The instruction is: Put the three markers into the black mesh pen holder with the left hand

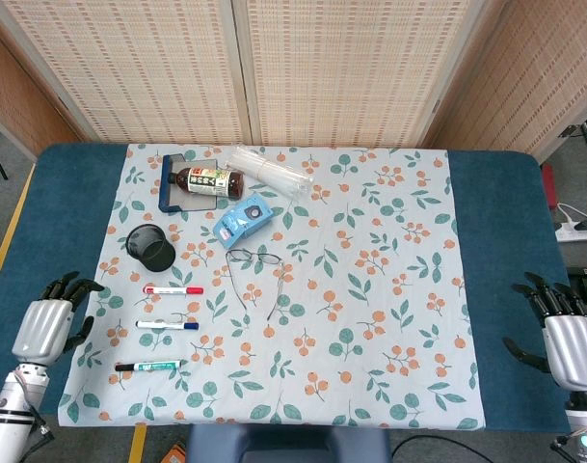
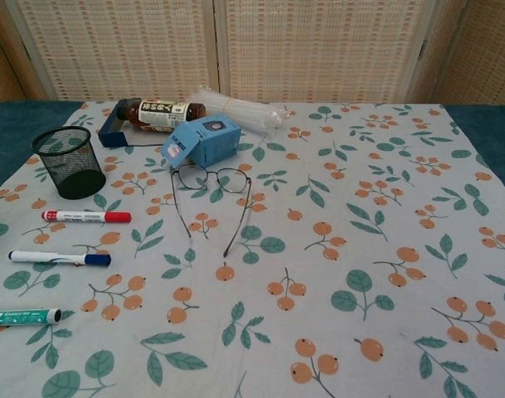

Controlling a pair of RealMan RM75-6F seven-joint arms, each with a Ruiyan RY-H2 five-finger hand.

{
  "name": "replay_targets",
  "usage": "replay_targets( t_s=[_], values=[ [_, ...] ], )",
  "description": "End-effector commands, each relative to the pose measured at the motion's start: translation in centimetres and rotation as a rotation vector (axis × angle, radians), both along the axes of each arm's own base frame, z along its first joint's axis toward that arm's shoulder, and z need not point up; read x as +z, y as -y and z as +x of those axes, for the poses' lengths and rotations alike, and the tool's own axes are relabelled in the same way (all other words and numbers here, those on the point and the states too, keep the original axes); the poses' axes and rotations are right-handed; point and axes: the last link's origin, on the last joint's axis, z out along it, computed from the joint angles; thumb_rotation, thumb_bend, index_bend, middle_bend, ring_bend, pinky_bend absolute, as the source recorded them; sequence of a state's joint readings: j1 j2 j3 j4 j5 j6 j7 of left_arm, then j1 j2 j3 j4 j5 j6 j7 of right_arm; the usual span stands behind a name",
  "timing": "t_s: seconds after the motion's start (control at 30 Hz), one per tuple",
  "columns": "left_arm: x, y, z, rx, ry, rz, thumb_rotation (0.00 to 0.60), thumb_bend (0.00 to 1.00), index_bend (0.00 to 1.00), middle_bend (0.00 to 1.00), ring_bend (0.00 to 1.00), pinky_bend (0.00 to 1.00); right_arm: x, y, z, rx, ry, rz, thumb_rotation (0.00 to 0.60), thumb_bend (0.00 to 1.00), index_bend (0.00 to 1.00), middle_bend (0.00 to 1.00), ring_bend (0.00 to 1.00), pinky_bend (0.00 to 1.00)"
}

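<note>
- Left hand (image 1: 48, 326), lower left of the head view: fingers spread, gripping nothing, just off the cloth's edge.
- Right hand (image 1: 561, 338), lower right: fingers apart, empty.
- Red marker (image 2: 86, 216), blue marker (image 2: 60, 258) and green marker (image 2: 21, 316) lie in a column at left; their printing is too small to read.
- Black mesh pen holder (image 2: 68, 161) stands upright above them.
- Bottle (image 2: 157, 114), upper left: label illegible.

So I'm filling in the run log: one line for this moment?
left hand open, empty | right hand open | three markers on cloth | black mesh pen holder empty
</note>
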State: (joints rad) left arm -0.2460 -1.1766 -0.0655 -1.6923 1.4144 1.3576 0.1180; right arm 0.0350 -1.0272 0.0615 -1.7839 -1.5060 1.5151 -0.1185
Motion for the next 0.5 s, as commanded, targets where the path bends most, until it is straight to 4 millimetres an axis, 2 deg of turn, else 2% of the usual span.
replay_targets(
  t_s=[0.03,0.13,0.3,0.33,0.4,0.5],
  values=[
    [-4.3,3.9,6.0,-0.062,-0.13,0.023,0.6,0.39,0.3,0.26,0.12,0.18,-0.1,0.0,0.0,0.001,0.002,0.002,0.6,0.1,0.23,0.12,0.24,0.16],
    [-8.1,5.7,8.7,-0.046,-0.161,-0.004,0.6,0.39,0.3,0.27,0.12,0.18,0.0,0.0,0.0,0.003,0.006,0.0,0.6,0.1,0.23,0.12,0.24,0.16],
    [-10.7,6.6,10.3,-0.029,-0.2,-0.007,0.6,0.4,0.31,0.28,0.13,0.18,0.2,0.0,0.0,0.003,0.012,-0.003,0.6,0.1,0.23,0.12,0.24,0.16],
    [-12.9,6.7,11.3,-0.029,-0.224,-0.009,0.6,0.4,0.31,0.28,0.13,0.18,0.4,-0.1,0.0,0.003,0.021,-0.012,0.6,0.1,0.23,0.12,0.24,0.16],
    [-14.6,6.6,11.8,0.032,-0.219,0.021,0.6,0.4,0.32,0.29,0.13,0.18,0.6,-0.1,-0.1,0.005,0.026,-0.012,0.6,0.1,0.23,0.12,0.24,0.16],
    [-15.9,6.6,11.8,0.089,-0.24,0.04,0.6,0.4,0.34,0.31,0.14,0.18,0.7,-0.1,-0.1,0.005,0.031,-0.013,0.6,0.1,0.23,0.12,0.24,0.16]
  ],
)
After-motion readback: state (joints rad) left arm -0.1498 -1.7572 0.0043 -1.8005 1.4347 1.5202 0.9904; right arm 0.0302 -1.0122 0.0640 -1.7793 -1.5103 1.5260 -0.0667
